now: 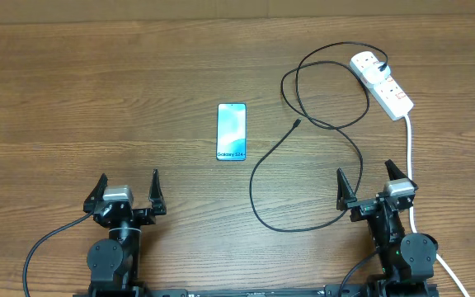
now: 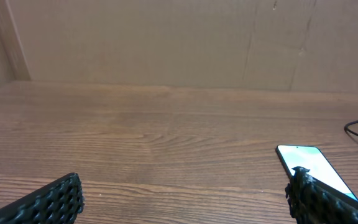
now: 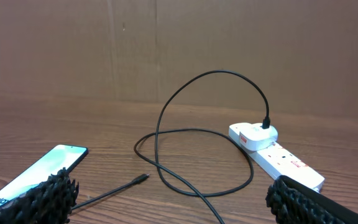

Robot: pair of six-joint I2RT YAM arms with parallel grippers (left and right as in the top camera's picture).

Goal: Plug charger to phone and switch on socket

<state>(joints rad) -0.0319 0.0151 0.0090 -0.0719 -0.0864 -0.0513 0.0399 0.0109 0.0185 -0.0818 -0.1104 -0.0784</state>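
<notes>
I count one phone (image 1: 231, 132), one charger cable (image 1: 251, 188), one power strip (image 1: 383, 84), one white cord (image 1: 409, 148), and two pincers: my left pincer (image 1: 129, 176) and right pincer (image 1: 365, 168).

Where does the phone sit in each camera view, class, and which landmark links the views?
Overhead: the phone lies near the picture's centre.
Left wrist: it is at the lower right.
Right wrist: it is at the lower left.
Shared landmark: the black charger, to the phone's right in every view.

The wooden table (image 1: 97, 91) carries the phone (image 1: 231, 131) flat, screen up. To its right the charger (image 3: 216, 72) lies looped, its tip free, plugged into the socket (image 1: 383, 84).
</notes>
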